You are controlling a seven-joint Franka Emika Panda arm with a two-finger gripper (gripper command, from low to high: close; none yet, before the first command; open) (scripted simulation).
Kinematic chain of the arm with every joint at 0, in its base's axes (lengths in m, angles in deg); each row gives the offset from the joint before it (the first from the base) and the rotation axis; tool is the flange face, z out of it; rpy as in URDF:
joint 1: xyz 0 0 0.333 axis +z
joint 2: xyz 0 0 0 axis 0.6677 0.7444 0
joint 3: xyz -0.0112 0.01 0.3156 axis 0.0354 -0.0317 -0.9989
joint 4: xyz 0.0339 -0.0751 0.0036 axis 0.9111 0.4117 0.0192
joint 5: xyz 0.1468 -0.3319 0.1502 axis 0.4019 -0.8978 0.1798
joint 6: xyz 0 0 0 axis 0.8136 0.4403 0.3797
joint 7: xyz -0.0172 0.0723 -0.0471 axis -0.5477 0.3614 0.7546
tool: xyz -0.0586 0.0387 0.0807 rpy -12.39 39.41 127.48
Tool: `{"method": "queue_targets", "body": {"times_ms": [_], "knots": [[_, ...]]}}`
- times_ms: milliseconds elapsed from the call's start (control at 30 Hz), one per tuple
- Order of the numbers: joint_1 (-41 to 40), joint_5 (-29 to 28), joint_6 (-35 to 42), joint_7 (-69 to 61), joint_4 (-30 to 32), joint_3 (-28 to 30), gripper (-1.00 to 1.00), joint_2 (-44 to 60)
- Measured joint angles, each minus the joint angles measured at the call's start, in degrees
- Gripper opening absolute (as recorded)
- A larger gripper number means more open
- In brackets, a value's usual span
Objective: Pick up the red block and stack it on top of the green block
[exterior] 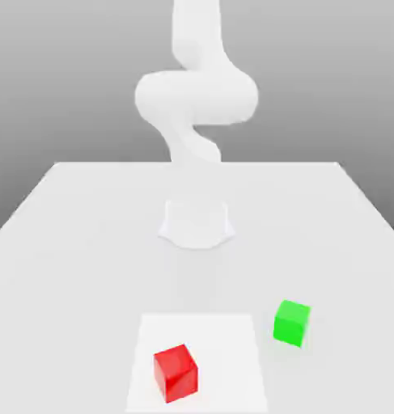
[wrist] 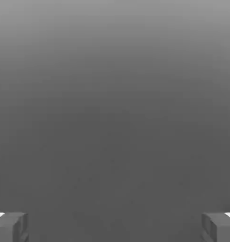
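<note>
**Red block untouched, approach yet to be made**

The red block (exterior: 175,373) is seen resting on the counter (exterior: 70,242), near the front edge in the exterior view, on a slightly brighter square patch (exterior: 224,340) of the surface. It sits turned a little, one corner toward the camera. The green block (exterior: 292,323) is found just off that patch, toward the exterior view's right and a little farther back; the two blocks are near each other but clearly apart, nothing touching.

Farther back, the arm (exterior: 196,93) is seen rising from its round base (exterior: 197,224), coiled well above the counter. In the hand view, the gripper (wrist: 115,227) is shown spread wide, one fingertip (wrist: 10,226) at each lower corner, and nothing is held between them; only grey backdrop is faced.

The step in hand is judged to be the very first: the reach toward the red block. A descent over that block is called for next, with the fingers aligned to its turned faces before closing. Care would be needed that the green block is not nudged.
</note>
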Motion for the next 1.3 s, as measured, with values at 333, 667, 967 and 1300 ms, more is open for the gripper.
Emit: {"method": "queue_targets", "body": {"times_ms": [333, 667, 967, 1300], "knots": [[4.09, 2.33, -8.94, -12.91, 5.44, 5.29, 0.00, 21.14], [4.63, 4.22, -17.74, -25.30, 10.80, 7.01, 0.00, 41.88], [1.85, 6.52, -29.80, -31.43, 11.34, 4.23, -1.00, 60.10], [2.58, 4.68, -25.86, -30.09, 12.08, 5.33, -1.00, 55.44]]}}
